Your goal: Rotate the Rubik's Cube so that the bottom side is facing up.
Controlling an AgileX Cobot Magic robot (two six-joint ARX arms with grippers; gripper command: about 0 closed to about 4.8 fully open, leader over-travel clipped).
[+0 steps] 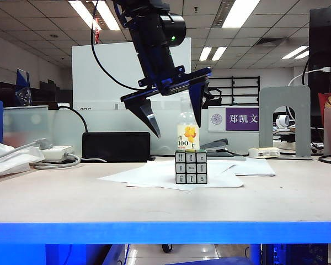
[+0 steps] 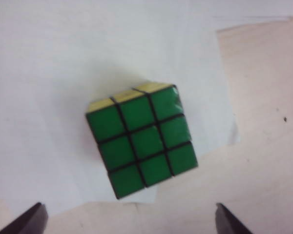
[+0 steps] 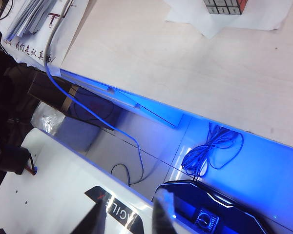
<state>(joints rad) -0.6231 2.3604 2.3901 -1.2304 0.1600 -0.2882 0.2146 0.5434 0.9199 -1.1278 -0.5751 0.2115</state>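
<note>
On the white paper sheets spread over the pale table sits the Rubik's Cube, well in front of a drink bottle with a yellow-flowered label. Above the cube hangs the left gripper, its two dark fingers spread wide apart, pointing down and holding nothing. Its fingertips show at the edge of the left wrist view, well apart on either side of the cube, with clear space between them and it.

The step in hand appears to be the approach before the next grasp: nothing is gripped and the cube rests flat on the paper. The next move likely calls for lowering the spread fingers around two opposite side faces, closing on them, then lifting and turning the cube over. The cube sits slightly skewed to the fingers, so a small wrist turn may help square the grip.

The cube is black-framed, three by three. Its green face points up, so the bottom side is presumably against the paper and hidden. A thin strip of yellow shows along one side. The face toward the exterior camera is white with black marks, and a red side shows in the right wrist view.

The right gripper hangs off the table's front edge, far from the cube, jaws narrow and empty.
</note>
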